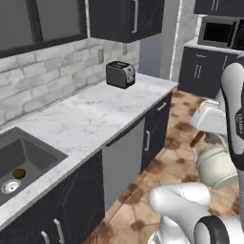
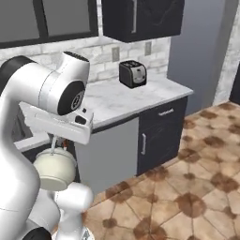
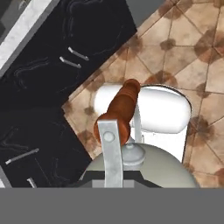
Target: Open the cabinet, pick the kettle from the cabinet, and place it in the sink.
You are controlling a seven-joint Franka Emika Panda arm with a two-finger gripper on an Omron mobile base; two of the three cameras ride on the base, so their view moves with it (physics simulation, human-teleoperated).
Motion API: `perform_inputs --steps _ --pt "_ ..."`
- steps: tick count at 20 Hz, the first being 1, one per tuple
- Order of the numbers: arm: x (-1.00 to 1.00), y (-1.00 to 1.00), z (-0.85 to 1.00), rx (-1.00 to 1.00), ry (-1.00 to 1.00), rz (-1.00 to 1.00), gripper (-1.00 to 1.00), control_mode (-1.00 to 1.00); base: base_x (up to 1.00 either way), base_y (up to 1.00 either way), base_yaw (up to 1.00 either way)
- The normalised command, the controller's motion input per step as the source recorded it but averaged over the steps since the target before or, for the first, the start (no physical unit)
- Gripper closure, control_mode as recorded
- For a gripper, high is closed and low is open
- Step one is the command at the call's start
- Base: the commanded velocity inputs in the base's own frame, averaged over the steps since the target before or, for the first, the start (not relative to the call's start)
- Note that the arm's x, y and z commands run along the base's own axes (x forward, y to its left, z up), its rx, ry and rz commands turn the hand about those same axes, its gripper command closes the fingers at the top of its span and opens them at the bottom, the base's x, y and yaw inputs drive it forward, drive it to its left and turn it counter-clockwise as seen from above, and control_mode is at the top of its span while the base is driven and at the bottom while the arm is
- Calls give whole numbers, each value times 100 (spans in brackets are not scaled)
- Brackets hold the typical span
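Observation:
My gripper point(image 1: 200, 139) is shut on the grey metal strap of the reddish-brown handle point(image 3: 120, 109) of the cream-white kettle point(image 1: 217, 167). The kettle point(image 2: 55, 169) hangs upright under the hand, above the tiled floor and in front of the black base cabinets. In the hand view its rounded body point(image 3: 148, 168) and lid knob sit just below the handle. The dark grey sink point(image 1: 26, 151) with its round silver drain point(image 1: 10, 186) lies recessed in the marble counter at the lower left, well to the left of the kettle. The cabinet is out of view.
A black toaster point(image 1: 120, 74) stands at the back of the marble counter point(image 1: 95, 119). Dark wall units point(image 1: 126, 19) hang above it. A microwave point(image 1: 220, 32) sits on a far counter. My own white arm base point(image 1: 186, 205) is below the kettle, with tiled floor point(image 2: 187, 187) to the right.

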Motion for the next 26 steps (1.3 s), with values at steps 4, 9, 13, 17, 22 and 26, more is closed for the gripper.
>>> perform_inputs --steps 4,9,13,17,22,26 --pt "0 0 0 0 0 0 100 100 7 2 87" --pt "0 0 0 0 0 0 100 100 43 8 46" --pt "0 0 0 0 0 0 100 100 71 10 13" --pt "0 0 0 0 0 0 100 100 75 10 6" --pt "0 0 0 0 0 0 100 100 49 8 27" --pt "0 0 0 0 0 0 100 100 6 -2 64"
